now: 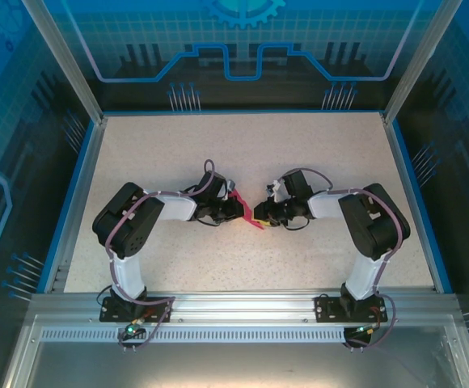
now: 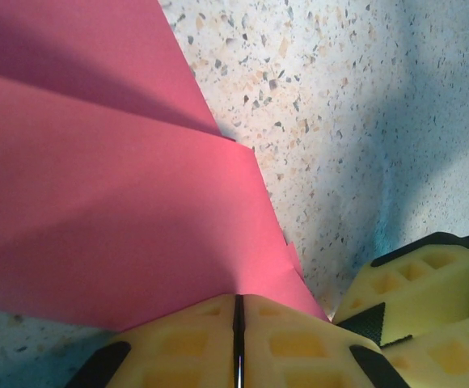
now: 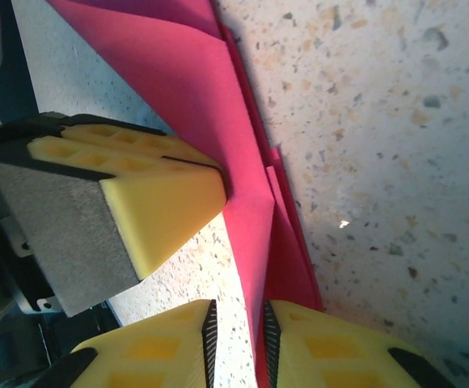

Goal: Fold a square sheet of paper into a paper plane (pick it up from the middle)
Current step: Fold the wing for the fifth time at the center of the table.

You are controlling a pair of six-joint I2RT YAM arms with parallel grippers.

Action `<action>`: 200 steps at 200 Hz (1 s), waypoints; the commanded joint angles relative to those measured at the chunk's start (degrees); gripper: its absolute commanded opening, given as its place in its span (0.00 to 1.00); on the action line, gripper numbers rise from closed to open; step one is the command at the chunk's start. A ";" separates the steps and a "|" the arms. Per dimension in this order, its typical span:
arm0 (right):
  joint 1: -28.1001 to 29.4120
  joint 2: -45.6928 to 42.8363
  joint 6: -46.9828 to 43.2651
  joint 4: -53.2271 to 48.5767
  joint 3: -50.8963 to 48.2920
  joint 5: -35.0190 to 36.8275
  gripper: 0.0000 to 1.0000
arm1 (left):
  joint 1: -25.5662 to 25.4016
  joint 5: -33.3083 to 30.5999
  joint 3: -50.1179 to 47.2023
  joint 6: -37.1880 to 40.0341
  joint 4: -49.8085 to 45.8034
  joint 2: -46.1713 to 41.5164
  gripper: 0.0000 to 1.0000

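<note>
The pink paper (image 1: 251,212) is no longer a flat square. It stands up off the counter (image 1: 242,145) near the counter's middle, held between the two arms. The left gripper (image 1: 236,208) is at its 9 o'clock side and the right gripper (image 1: 265,215) at its 3 o'clock side.

In the left wrist view the paper fans out in at least two overlapping layers with sharp creases, narrowing towards 5 o'clock. Several folds therefore look done, and the shape seems to be heading towards a pointed dart. I would put the task somewhere past halfway. A finished plane with clear wings and a centre crease is not yet recognisable, so some folding or pressing probably remains, as does setting it down.

The left gripper is closed, its yellow pads pressed together on the paper's lower edge. In the right wrist view the right gripper's pads straddle a thin folded edge at 6 o'clock. A sliver of counter shows between them, so it looks slightly open rather than clamped.

Both wrist views cut the paper off at 12 o'clock, and from above the arms cover most of it. The nose, the wing outline and the fold count cannot be made out.
</note>
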 commanded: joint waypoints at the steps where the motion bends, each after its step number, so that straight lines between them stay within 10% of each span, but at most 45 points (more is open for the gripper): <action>1: -0.14 -2.04 -3.44 -4.79 1.62 0.77 0.23 | -0.19 -3.30 -0.51 1.58 -5.89 3.57 0.08; 200: 2.51 1.93 -8.72 -11.55 2.79 6.71 0.05 | -0.28 -3.21 0.32 1.49 -6.71 4.47 0.08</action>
